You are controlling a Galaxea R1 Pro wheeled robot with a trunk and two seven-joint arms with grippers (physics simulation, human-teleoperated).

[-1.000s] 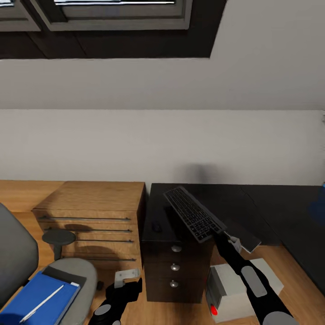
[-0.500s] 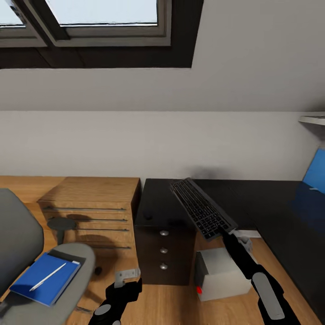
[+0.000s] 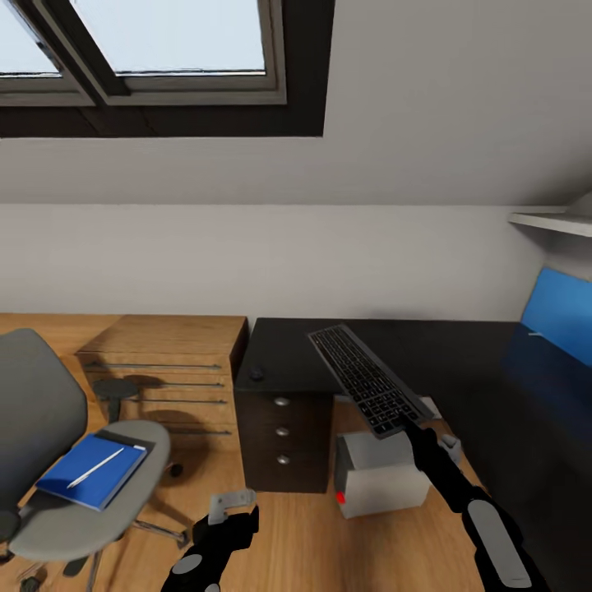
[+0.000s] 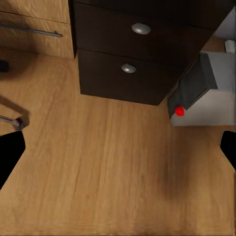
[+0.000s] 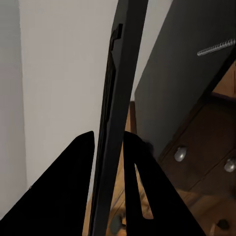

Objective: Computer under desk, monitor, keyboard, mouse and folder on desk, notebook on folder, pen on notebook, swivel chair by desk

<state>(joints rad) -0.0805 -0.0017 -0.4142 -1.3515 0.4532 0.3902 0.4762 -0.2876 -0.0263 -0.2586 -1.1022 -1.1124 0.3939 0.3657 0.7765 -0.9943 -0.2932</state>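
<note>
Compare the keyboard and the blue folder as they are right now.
The keyboard is black, long and slim; the folder is bright blue and broader. The keyboard is held tilted in the air by the right hand; the folder lies flat on the swivel chair, a pen on top. Both are thin and off the desk.

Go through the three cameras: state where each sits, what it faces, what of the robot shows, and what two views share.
Head view: on the robot's head, looking forward and down at the desk, the swivel chair and the right gripper holding the keyboard; both arms show.
Left wrist view: near the left gripper, facing the floor, the desk's drawers and the computer; dark fingertips show.
Right wrist view: along the right gripper's fingers, which clamp the keyboard edge-on.
Shared: the head and left wrist views share the computer and the drawers.
</note>
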